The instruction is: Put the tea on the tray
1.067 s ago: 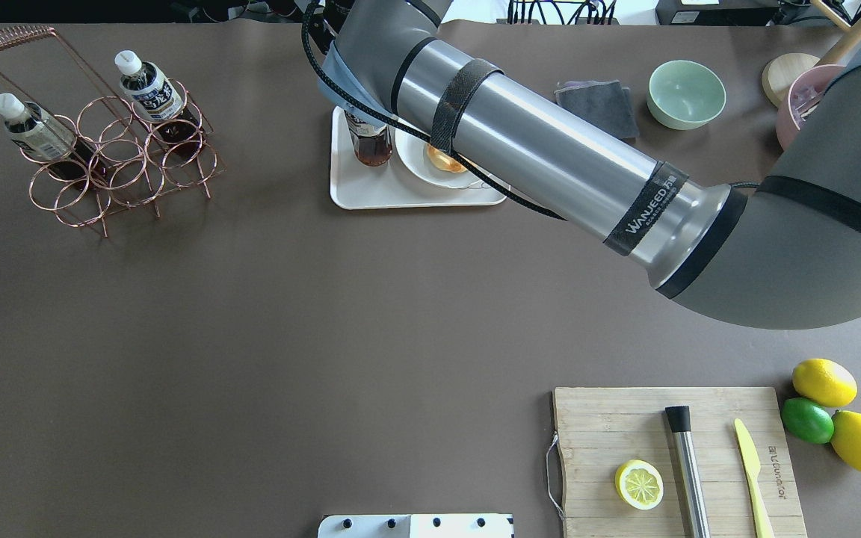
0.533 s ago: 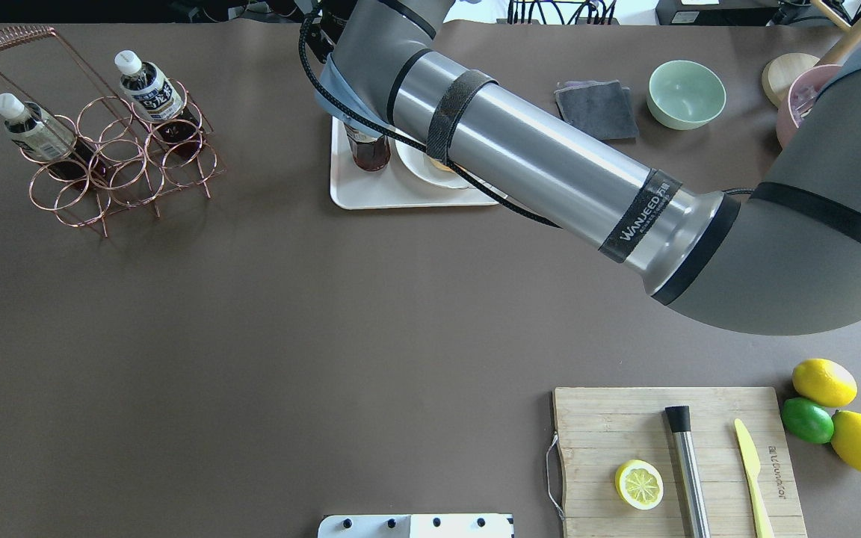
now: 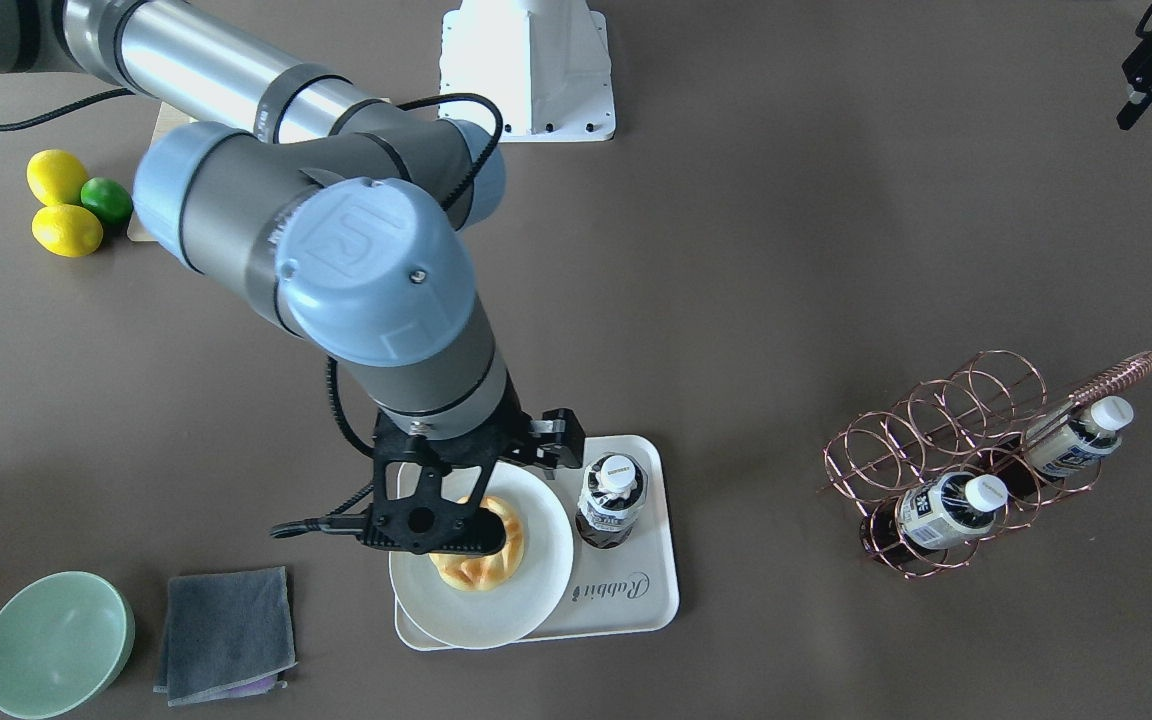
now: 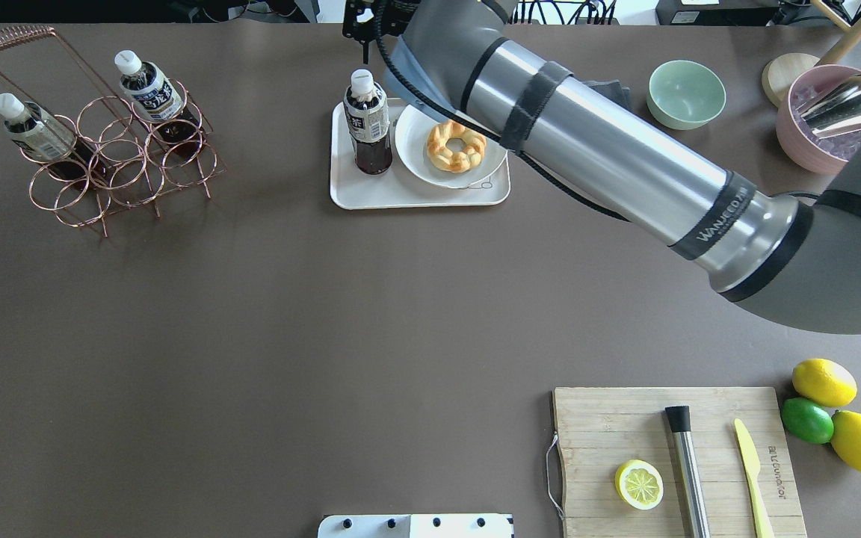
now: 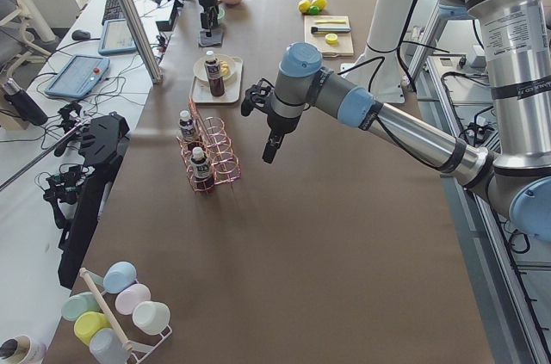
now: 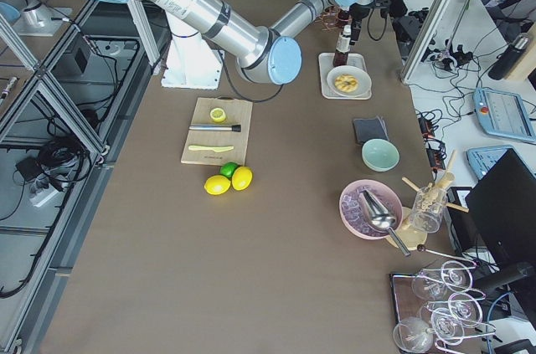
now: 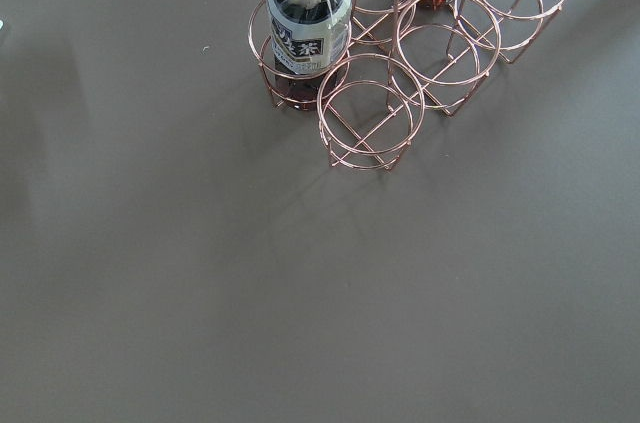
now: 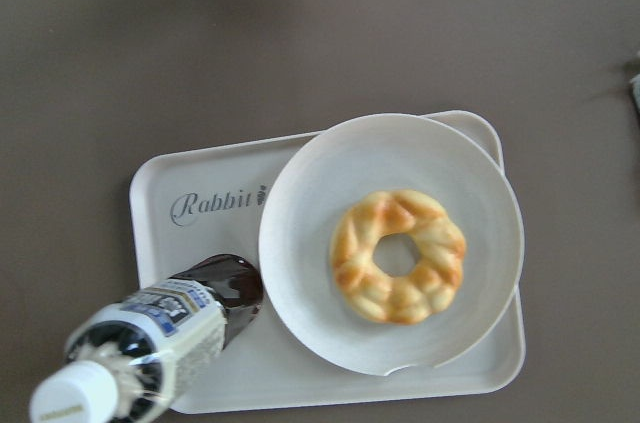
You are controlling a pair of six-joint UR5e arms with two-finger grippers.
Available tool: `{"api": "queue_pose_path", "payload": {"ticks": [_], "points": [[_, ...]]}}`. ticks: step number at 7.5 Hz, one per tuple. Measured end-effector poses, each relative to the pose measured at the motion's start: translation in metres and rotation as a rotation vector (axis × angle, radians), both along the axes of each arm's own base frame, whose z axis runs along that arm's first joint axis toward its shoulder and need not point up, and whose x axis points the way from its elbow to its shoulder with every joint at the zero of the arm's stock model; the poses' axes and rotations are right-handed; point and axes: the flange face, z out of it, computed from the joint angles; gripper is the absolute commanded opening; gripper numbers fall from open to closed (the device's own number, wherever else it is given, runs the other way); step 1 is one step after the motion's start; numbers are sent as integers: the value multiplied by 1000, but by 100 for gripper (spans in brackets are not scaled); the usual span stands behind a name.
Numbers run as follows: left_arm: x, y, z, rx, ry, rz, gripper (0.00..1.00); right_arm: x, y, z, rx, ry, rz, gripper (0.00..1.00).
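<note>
One tea bottle [image 4: 367, 123] stands upright on the left part of the cream tray [image 4: 371, 196], next to the "Rabbit" script. It also shows in the front view [image 3: 611, 500] and the right wrist view [image 8: 150, 343]. My right gripper [image 4: 362, 26] hangs above the tray's far side, apart from the bottle, with its jaws apart and empty. Two more tea bottles [image 4: 143, 86] [image 4: 31, 127] sit in the copper wire rack [image 4: 109, 164]. My left gripper [image 3: 1151, 60] hovers beside the rack; I cannot tell whether it is open or shut.
A white plate with a doughnut [image 4: 457, 146] fills the tray's right part. To the right of it are a grey cloth [image 3: 226, 635], a green bowl [image 4: 686, 93] and a pink bowl [image 4: 812, 119]. A cutting board [image 4: 677, 463] with a lemon half, and lemons [image 4: 823, 381], lie at the front right.
My right arm has swung right and lifted off the bottle. The bottle, covered by the arm before, now stands free on the tray, and the doughnut plate is uncovered.
</note>
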Motion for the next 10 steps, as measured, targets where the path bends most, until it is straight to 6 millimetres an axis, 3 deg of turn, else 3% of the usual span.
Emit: {"api": "queue_pose_path", "payload": {"ticks": [1,2,6,7,8,10], "points": [[-2,-1,2,-4,-1,-5,97,48,5,29,43,16,-45,99],[-3,-1,4,-7,-2,-8,97,97,16,70,93,22,-82,99],[-1,-11,21,-44,-7,-10,97,370,91,303,297,51,-190,99],[-1,-12,23,-52,-7,-13,97,428,115,358,347,77,-230,99],[-1,-12,24,-57,-8,-17,97,480,141,409,382,102,-270,99],[-3,-9,26,-64,-11,-21,97,559,180,493,405,131,-315,99]]}}
